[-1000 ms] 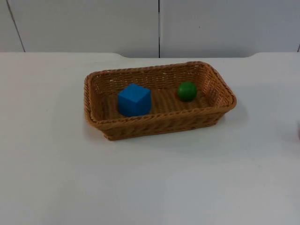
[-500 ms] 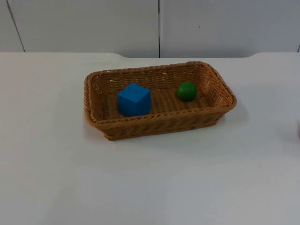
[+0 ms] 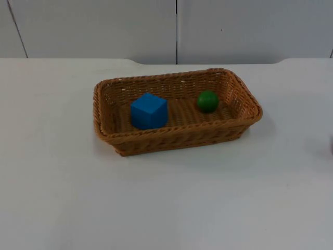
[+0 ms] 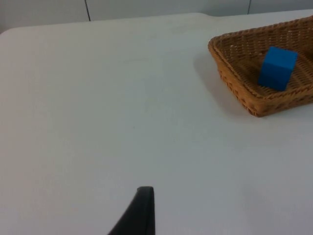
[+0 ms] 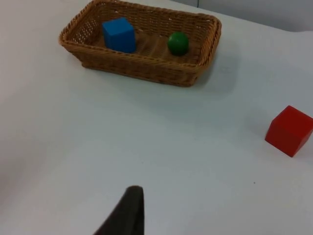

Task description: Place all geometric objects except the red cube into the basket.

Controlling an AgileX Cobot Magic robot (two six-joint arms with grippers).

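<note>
- Brown woven wicker basket, rectangular, standing on the white table top near its middle, long side across the top view. My left wrist camera catches one end of it; my right wrist camera takes in the whole of it.
- Blue cube, inside the basket, toward its left half in the top view, resting on the woven floor close to the near wall. Also seen from my left wrist and my right wrist.
- Green ball, inside the basket, in the right half in the top view, apart from the blue cube. Also seen from my right wrist.
- Red cube, on the bare table outside the basket, well apart from it, off its right end as my right wrist sees it.
- My left gripper: above bare table, well clear of the basket's left end; one black fingertip is in sight. Whether my fingers are spread or closed, I cannot tell. This arm waits.
- My right gripper: above bare table, the basket ahead and the red cube off to one side; one black fingertip is in sight. Finger state, again, I cannot tell. This arm waits too.
- Grey partition wall, behind the table's far edge.
</note>
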